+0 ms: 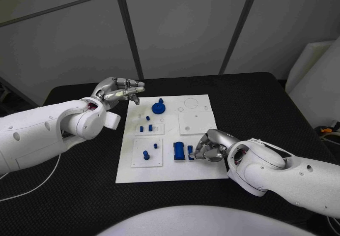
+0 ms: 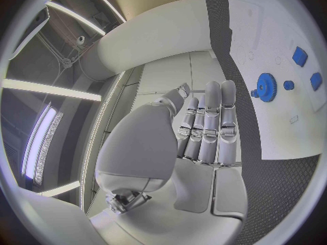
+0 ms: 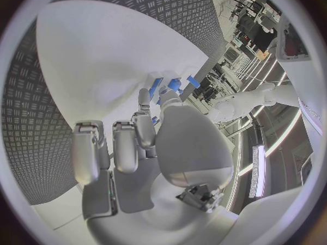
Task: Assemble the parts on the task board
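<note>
While the left hand (image 1: 119, 91) hovers released, right hand (image 1: 210, 146) is closed above small blue part (image 1: 190, 153) on task board (image 1: 195, 172): likely light, rigid, slippery; grasp by sides

Head camera: high, looking down on the bench (image 1: 85, 196), whole task board (image 1: 170, 172) in frame. Left wrist camera: close behind left hand (image 2: 204, 130), facing board's blue gear (image 2: 266, 87). Right wrist camera: close behind right hand (image 3: 146, 147), board underneath. All share the board.
</note>
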Motion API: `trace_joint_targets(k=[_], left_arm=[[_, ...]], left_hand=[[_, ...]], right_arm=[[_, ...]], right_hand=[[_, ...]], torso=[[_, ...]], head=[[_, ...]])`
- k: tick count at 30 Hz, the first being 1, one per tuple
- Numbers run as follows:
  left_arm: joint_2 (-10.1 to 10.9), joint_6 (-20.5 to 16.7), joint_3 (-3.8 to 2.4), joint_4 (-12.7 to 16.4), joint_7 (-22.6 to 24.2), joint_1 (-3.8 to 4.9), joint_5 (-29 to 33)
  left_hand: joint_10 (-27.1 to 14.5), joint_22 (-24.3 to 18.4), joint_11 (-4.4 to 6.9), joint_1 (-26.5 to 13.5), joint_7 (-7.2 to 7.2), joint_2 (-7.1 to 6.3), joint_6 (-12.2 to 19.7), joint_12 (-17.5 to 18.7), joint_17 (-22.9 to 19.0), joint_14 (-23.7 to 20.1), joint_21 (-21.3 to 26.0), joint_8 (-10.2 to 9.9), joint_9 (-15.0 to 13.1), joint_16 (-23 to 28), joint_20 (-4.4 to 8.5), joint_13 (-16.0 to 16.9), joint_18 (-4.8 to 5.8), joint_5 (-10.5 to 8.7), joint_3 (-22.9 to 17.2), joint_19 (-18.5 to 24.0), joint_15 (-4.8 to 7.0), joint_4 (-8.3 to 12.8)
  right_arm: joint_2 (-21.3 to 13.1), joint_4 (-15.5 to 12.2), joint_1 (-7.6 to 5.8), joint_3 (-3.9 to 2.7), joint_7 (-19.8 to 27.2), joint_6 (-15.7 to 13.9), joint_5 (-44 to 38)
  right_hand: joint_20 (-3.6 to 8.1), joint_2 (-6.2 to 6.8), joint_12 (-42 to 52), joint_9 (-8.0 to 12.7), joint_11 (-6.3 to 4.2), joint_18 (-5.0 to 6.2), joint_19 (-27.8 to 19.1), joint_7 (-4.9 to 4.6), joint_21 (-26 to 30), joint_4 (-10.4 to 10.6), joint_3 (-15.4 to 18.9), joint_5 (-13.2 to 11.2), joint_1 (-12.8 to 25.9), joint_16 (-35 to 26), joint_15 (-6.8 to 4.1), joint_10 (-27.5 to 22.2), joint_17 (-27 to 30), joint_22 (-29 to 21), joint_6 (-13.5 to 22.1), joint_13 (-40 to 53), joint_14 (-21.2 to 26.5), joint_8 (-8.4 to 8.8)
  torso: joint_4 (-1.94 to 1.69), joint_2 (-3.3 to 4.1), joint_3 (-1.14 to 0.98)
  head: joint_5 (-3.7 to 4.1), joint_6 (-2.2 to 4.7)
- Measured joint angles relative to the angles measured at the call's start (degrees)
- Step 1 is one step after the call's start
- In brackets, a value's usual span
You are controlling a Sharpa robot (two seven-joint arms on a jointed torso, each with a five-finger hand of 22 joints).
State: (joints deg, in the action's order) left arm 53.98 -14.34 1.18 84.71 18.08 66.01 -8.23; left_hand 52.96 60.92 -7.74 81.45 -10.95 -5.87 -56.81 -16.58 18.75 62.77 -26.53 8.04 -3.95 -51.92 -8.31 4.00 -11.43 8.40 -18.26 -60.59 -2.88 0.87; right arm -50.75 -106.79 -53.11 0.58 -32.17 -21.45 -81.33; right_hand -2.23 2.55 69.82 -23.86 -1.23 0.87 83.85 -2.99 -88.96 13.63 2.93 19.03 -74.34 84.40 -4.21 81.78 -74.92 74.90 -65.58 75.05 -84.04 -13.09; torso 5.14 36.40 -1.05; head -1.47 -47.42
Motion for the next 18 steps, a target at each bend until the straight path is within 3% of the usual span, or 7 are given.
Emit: trace_joint_targets(k=[6, 8, 12, 13, 14, 16, 18], left_arm=[[0.0, 0.0, 0.02, -0.1, 0.0, -0.04, 0.0], [0.0, 0.0, 0.02, -0.2, 0.0, -0.06, 0.0], [-0.2, -0.4, 0.06, -0.8, 0.0, -0.24, 0.2], [-0.3, -0.6, 0.07, -1.0, 0.1, -0.32, 0.3], [-0.4, -0.8, 0.07, -1.2, 0.1, -0.39, 0.5], [-0.9, -1.6, 0.09, -1.9, 0.4, -0.64, 1.1], [-1.5, -2.3, 0.1, -2.7, 0.7, -0.85, 1.8]], left_hand=[[0.0, 0.0, 0.0, 0.0, 0.0, 0.0, 0.0, 0.0, -0.1, 0.0, 0.0, 0.0, 0.0, 0.0, 0.0, 0.0, -0.01, 0.0, 0.0, 0.0, 0.0, 0.0], [0.0, -0.1, 0.0, 0.0, 0.0, 0.0, 0.0, -0.1, -0.1, 0.0, 0.0, 0.0, 0.0, 0.0, 0.0, 0.0, -0.01, 0.0, 0.0, 0.0, 0.0, 0.0], [0.0, -0.6, 0.0, 0.0, 0.2, 0.0, 0.2, -1.2, -1.0, -1.8, 1.4, 0.4, 0.0, 1.9, -0.26, 0.1, 0.01, 0.0, 0.4, 0.9, -0.21, -0.1], [0.0, -1.1, 0.0, 0.0, 0.21, 0.0, 0.2, -1.6, -1.8, -2.7, 2.4, 0.5, 0.0, 3.4, -0.34, 0.1, 2.56, 0.0, 0.4, 2.2, -0.35, -0.1], [0.4, -1.9, -0.09, 0.0, 0.2, 0.0, 0.2, -1.8, -2.8, -3.6, 3.7, 0.8, 0.0, 5.4, -0.52, 0.1, 3.94, 0.0, 0.4, 3.7, -0.52, -0.1], [1.1, -3.6, -0.23, -0.2, 0.2, 0.19, 0.2, -2.0, -4.7, -4.8, 6.4, 1.1, 0.0, 9.3, -0.94, 0.0, 3.87, 0.0, 0.1, 6.6, -0.89, -0.3], [2.0, -6.1, -0.26, -0.5, 0.2, 0.49, 0.2, -2.1, -6.7, -5.6, 9.7, 1.5, 0.0, 14.0, -1.62, -0.2, 3.86, 0.0, -0.4, 9.7, -1.64, -0.9]], right_arm=[[-1.7, -1.1, -0.01, -0.05, 3.7, -3.3, 1.0], [-2.2, -0.7, -0.24, -0.06, 6.5, -4.5, 3.0], [-2.1, 2.6, -1.76, -0.14, 13.5, -6.2, 10.2], [-1.9, 3.9, -2.25, -0.18, 15.4, -6.5, 12.6], [-1.6, 5.4, -2.72, -0.21, 17.4, -6.7, 15.0], [-0.5, 9.2, -3.76, -0.25, 22.2, -7.0, 21.0], [0.8, 12.8, -4.47, -0.27, 26.2, -7.2, 26.3]], right_hand=[[0.0, 0.15, -6.0, 0.6, 0.9, 0.0, 0.0, -1.1, 4.3, 1.1, 1.8, 1.3, 0.2, -3.1, 0.0, -2.6, 0.5, 0.0, 2.9, -3.1, 0.0, 1.17], [-0.69, 0.48, -12.2, 1.2, 1.66, 1.47, -1.3, -2.0, 9.3, 1.5, 2.2, 2.0, -0.2, -6.8, 0.7, -6.1, 4.4, 0.0, 4.8, -7.1, 0.0, 2.42], [-2.02, 0.12, -30.8, 2.5, 3.22, 5.46, -11.8, -3.84, 26.8, 1.6, 2.6, 2.4, -3.9, -22.2, 2.28, -16.2, 21.7, -0.4, 7.9, -20.5, 3.9, 4.84], [-2.41, -0.25, -33.3, 2.8, 3.47, 5.89, -14.4, -4.18, 31.9, 1.6, 2.6, 2.4, -5.0, -27.4, 2.45, -17.3, 26.7, -2.4, 8.2, -22.8, 5.2, 5.18], [-2.57, -0.75, -36.0, 3.1, 3.7, 7.3, -18.0, -4.49, 38.9, 1.6, 2.3, 2.4, -6.7, -34.0, 2.8, -18.3, 33.0, -6.1, 8.5, -25.4, 7.3, 5.59], [-3.2, -1.63, -41.8, 3.9, 4.09, 8.97, -23.6, -5.23, 50.7, 1.4, 0.7, 1.8, -10.1, -43.2, 3.61, -19.7, 39.3, -13.0, 9.1, -31.1, 10.2, 6.34], [-3.98, -1.5, -47.1, 4.6, 5.14, 8.97, -26.1, -5.67, 56.2, 1.4, -0.8, 0.6, -12.8, -49.3, 4.4, -21.1, 42.5, -16.7, 9.3, -36.4, 12.9, 7.18]], torso=[[0.02, -0.21, 0.03], [0.02, -0.39, 0.09], [0.11, -0.85, 0.26], [0.16, -0.98, 0.3], [0.21, -1.14, 0.37], [0.36, -1.56, 0.53], [0.54, -1.92, 0.69]], head=[[0.04, 0.63], [0.02, 0.97], [-0.09, 1.85], [-0.1, 2.09], [-0.13, 2.42], [-0.23, 3.2], [-0.31, 4.0]])
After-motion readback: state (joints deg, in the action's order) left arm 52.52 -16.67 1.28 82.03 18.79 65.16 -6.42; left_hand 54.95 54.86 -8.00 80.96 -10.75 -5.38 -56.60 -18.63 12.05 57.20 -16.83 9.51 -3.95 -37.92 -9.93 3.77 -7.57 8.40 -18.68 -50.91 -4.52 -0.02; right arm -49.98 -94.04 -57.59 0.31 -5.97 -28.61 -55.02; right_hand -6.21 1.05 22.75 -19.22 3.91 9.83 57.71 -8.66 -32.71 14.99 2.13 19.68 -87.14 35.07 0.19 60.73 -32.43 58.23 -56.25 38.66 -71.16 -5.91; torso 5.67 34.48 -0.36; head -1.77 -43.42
